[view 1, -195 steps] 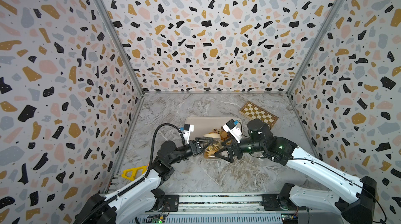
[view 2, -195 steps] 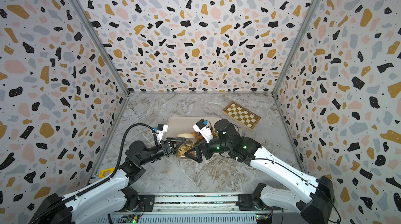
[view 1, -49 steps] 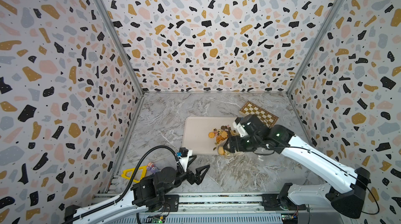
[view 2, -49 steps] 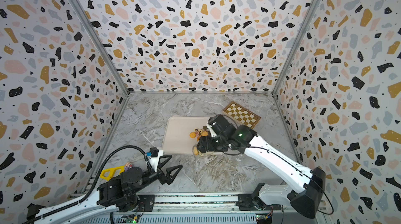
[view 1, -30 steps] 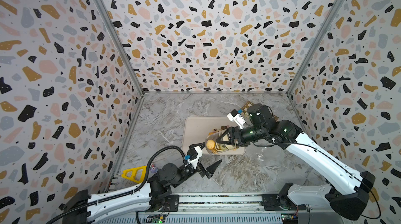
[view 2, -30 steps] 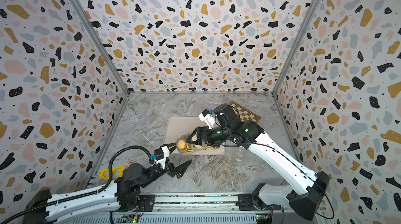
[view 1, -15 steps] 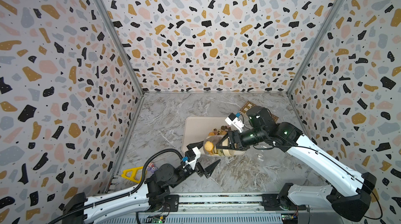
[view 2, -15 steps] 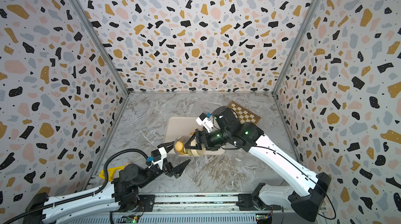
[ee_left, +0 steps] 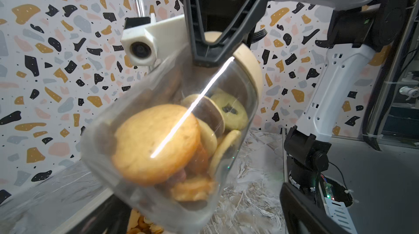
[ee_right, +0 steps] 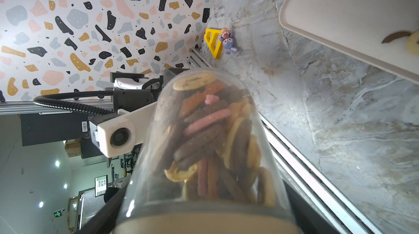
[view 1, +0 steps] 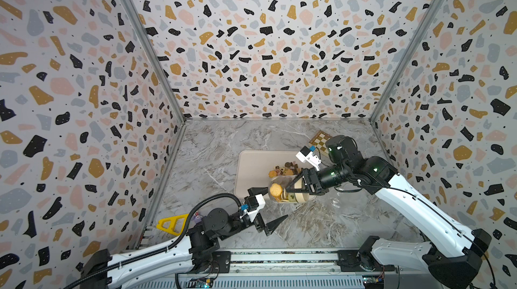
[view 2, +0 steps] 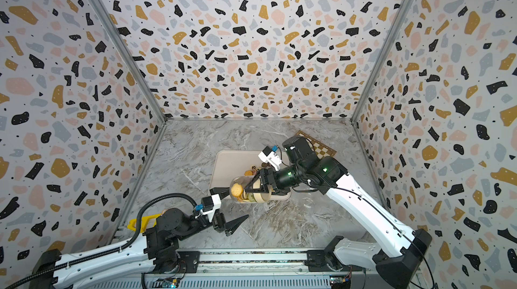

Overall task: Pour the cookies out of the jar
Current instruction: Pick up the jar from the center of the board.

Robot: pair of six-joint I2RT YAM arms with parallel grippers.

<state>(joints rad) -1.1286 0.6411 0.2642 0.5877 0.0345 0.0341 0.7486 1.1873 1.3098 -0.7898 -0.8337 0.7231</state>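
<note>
Location: the jar (view 1: 282,195) is held in the air above the counter (view 1: 212,161), by the front edge of the tray (view 1: 251,167)
Grip: the right gripper (view 1: 296,189) has its fingers clamped across the beige band (ee_left: 251,69) at one end of the jar
Free side: the left gripper (view 1: 272,205) is empty, with its fingers spread wide just beside the other end; contact cannot be told
Contents: most cookies (ee_right: 210,135) are packed inside the jar, and a small heap (view 1: 284,171) lies on the tray
Long axis: tilted with the clear end lower, running from the right gripper toward the left gripper
Heading: the clear end (ee_left: 158,212) points at the left gripper; it is the closed bottom, and the beige end is the mouth, though whether it is open cannot be told
Bottom: a large round cookie (ee_left: 154,144) lies flat across the clear end
Procedure: at this tilt nothing should flow, so carry the beige end over bare tray, then tip it well below level
Caution: the packed cookies may plug the mouth, so a short shake is likely needed
Clearance: keep the left fingers out of the fall path
</note>
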